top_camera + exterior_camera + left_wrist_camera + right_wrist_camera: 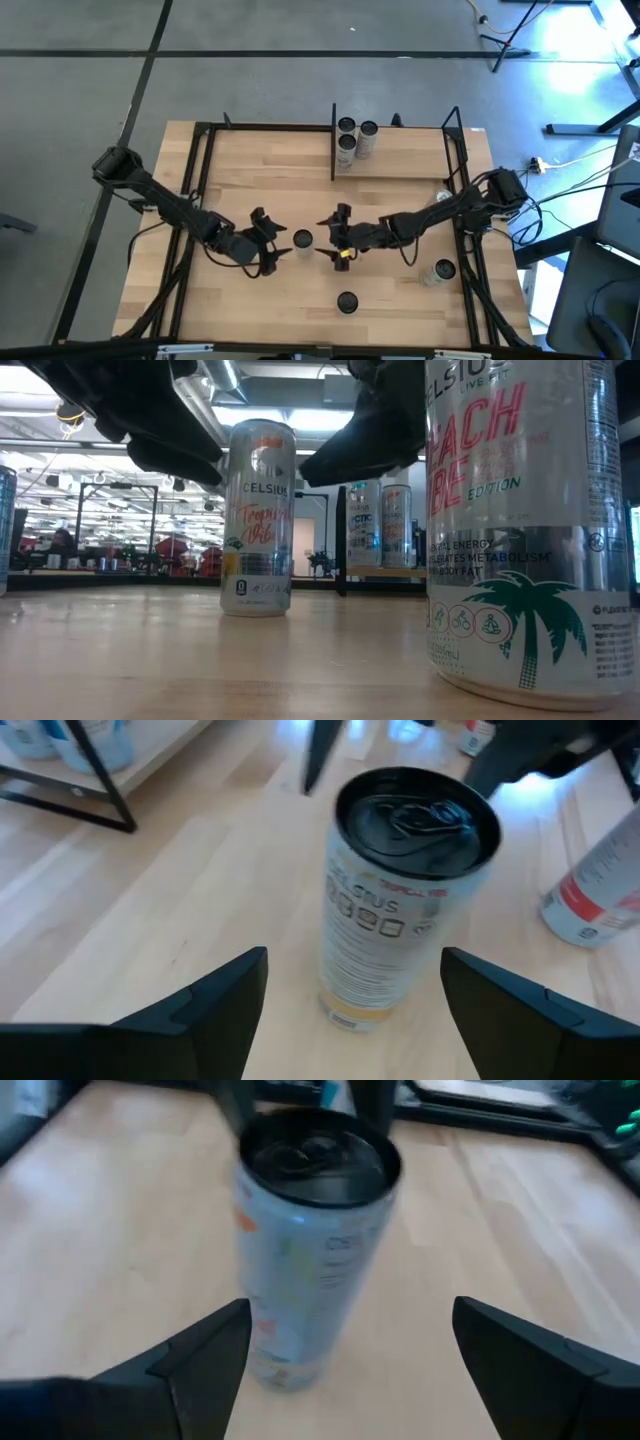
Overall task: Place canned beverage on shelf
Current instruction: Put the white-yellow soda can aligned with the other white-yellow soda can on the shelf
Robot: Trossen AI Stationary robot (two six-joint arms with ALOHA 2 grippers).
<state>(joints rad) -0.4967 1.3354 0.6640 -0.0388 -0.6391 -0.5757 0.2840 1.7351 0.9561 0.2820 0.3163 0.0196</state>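
Note:
A silver Celsius can (302, 239) stands upright on its base in the middle of the table; it also shows in the low view (258, 520). My left gripper (270, 245) is open just left of it, and its own wrist view shows the can (400, 890) ahead of the spread fingers. My right gripper (336, 243) is open just right of it, with the can (310, 1250) ahead of its fingers. Neither touches the can. The shelf (410, 152), a light-wood plank between black posts, stands at the far middle and holds three upright cans (347, 135).
Another upright can (347, 300) stands near the front edge, large in the low view (520, 530). A can (440, 270) stands upright at the right, and another (443, 197) sits by the right arm. A black frame runs round the table's edges.

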